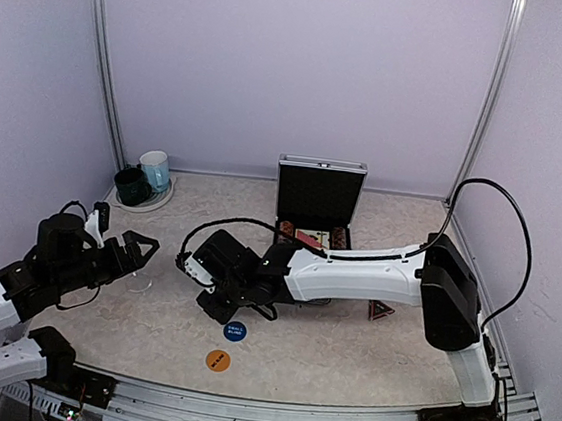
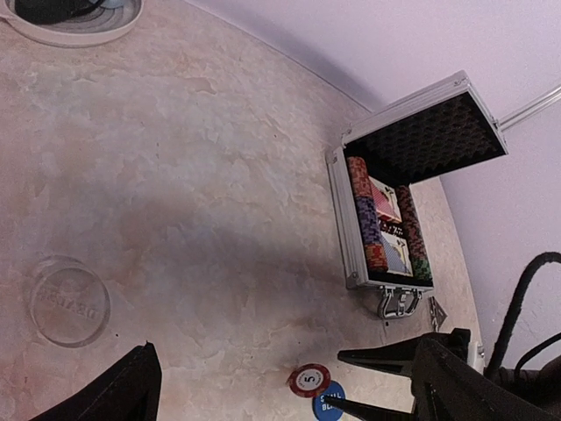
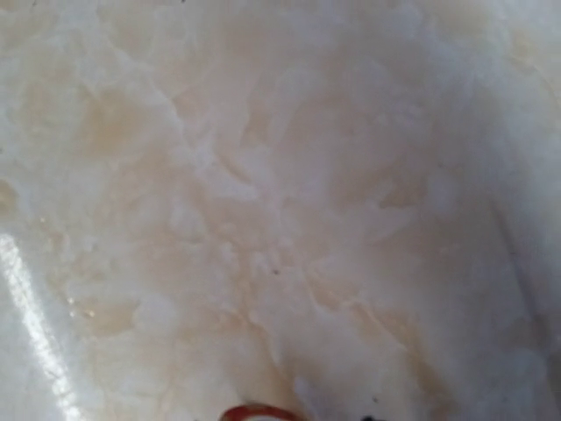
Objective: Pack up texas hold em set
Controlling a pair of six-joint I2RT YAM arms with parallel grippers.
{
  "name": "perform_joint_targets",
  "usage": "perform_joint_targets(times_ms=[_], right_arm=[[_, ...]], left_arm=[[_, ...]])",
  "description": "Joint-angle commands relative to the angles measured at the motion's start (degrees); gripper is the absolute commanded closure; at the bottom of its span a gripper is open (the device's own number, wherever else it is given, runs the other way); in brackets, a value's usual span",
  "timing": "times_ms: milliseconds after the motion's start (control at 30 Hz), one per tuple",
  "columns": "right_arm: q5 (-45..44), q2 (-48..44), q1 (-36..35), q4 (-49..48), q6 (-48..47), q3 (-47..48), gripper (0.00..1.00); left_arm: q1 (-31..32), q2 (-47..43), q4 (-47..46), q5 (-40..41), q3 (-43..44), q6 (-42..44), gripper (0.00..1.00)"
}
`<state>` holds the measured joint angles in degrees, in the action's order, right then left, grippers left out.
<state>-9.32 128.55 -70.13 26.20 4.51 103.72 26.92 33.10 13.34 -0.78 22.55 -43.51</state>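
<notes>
The case [image 1: 319,189] is seen open at the back of the worktop [image 1: 366,360], with chip stacks [image 2: 361,210] and card decks [image 2: 384,200] laid inside. The blue button [image 1: 235,331], orange button [image 1: 218,361], a red chip [image 2: 308,380] and the triangular marker [image 1: 381,311] are not yet packed. The right tool [image 1: 213,302] is held low by the red chip, apparently parted and empty; the left tool [image 1: 136,246] is spread wide, holding nothing.

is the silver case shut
No, the silver case has its lid raised, showing the chip stacks inside.
</notes>
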Motion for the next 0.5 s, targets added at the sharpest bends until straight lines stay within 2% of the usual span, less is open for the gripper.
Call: perform_joint_targets(times_ms=[0, 67, 233, 467], right_arm=[[-0.92, -2.65, 0.76, -1.03, -0.03, -1.67, 0.61], [-0.34, -2.76, 0.95, -0.69, 0.32, -2.05, 0.59], [1.59, -3.63, 2.13, -0.41, 2.21, -4.72, 0.44], [4.73, -1.63, 3.33, 3.14, 4.05, -4.28, 0.35]], left_arm=[[-0.46, 0.72, -2.93, -2.57, -1.37, -1.29, 0.01], [-0.46, 0.82, -3.14, -2.97, -1.70, -1.49, 0.01], [-0.46, 0.49, -3.10, -3.34, -1.83, -1.45, 0.01], [-0.46, 1.26, -3.64, -3.77, -1.81, -1.16, 0.01]])
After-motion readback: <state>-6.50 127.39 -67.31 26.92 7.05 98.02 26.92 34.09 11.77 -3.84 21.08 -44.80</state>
